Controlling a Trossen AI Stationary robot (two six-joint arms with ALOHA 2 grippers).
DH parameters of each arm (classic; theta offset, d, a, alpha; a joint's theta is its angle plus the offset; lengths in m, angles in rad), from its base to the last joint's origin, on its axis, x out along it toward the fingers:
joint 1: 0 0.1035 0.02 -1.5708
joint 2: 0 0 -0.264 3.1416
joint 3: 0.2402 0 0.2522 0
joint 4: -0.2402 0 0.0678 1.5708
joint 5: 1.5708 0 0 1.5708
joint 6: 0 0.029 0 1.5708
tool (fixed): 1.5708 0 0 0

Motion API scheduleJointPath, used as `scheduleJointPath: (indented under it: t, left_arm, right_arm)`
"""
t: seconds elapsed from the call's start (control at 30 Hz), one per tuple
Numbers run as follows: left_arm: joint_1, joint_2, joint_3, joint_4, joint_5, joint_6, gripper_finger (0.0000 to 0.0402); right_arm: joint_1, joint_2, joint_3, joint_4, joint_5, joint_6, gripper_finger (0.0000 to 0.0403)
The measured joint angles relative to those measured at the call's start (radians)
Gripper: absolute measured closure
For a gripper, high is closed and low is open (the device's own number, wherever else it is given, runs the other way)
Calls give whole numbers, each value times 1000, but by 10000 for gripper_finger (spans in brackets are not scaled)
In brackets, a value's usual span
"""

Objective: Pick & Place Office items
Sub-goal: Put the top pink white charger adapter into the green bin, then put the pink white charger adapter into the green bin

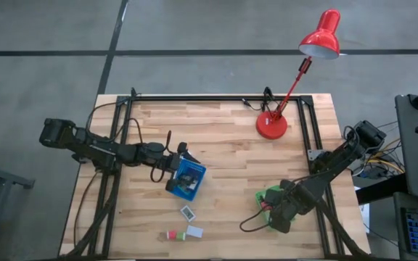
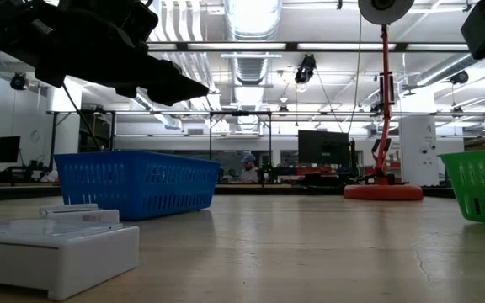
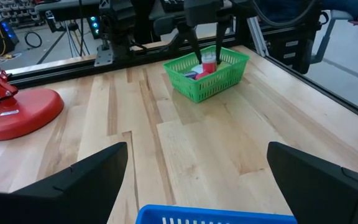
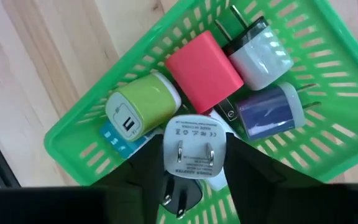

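My right gripper (image 4: 194,163) points down into the green tray (image 4: 73,144) and is opening around a white plug adapter (image 4: 194,146). Under and around it in the tray lie a lime adapter (image 4: 143,107), a red one (image 4: 204,71), a white-and-black one (image 4: 260,53), a purple one (image 4: 269,112) and a light blue item (image 4: 118,138). My left gripper (image 3: 197,177) stands open above the blue tray (image 1: 188,177), with nothing between its fingers. Three small items lie loose on the table near its front edge: a white box (image 1: 188,212), a red-and-green piece (image 1: 171,234) and a white-and-blue one (image 1: 194,232). My right gripper has the white plug adapter between its two opening fingers. The fingers come from above, pointing down. The adapter's pronged face (image 4: 194,134) points up at the wrist camera. Whether the adapter rests on the items below it, I cannot tell.
A red desk lamp stands at the far right of the table on its round base (image 1: 271,126). A black frame (image 1: 216,98) runs along the far edge and down both sides. Bare wood lies between the two trays (image 3: 216,143).
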Motion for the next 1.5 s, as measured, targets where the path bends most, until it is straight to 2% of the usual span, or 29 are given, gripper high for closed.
scheduleJointPath:
  t: [0.17, 0.27, 0.37, 0.63, 0.93, 1.07, 1.27, 1.5]
  left_arm:
    - [0, 0, 0, 0, 0, 0, 12]
    - [0, 0, 0, 0, 0, 2, 12]
    - [0, -2, 0, -2, -1, 8, 12]
    - [0, -48, 0, -29, -3, 11, 12]
    - [-3, -140, 0, -181, 23, 6, 12]
    - [-11, -170, 0, -270, 76, -39, 12]
    - [-48, -180, 0, -384, 110, -143, 12]
    - [-150, -197, 0, -485, 113, -290, 12]
  right_arm:
    - [0, 0, 0, 2, 10, 14, 163]
    - [0, 0, 4, 2, 13, 14, 133]
    - [0, 0, 13, 1, 42, 14, 120]
    - [0, 0, 60, -8, 164, -42, 127]
    - [-2, 0, 123, 83, 377, -239, 138]
    - [-8, 0, 130, 147, 406, -308, 138]
    - [-10, 0, 130, 153, 450, -348, 138]
    - [-8, 0, 129, 158, 458, -351, 138]
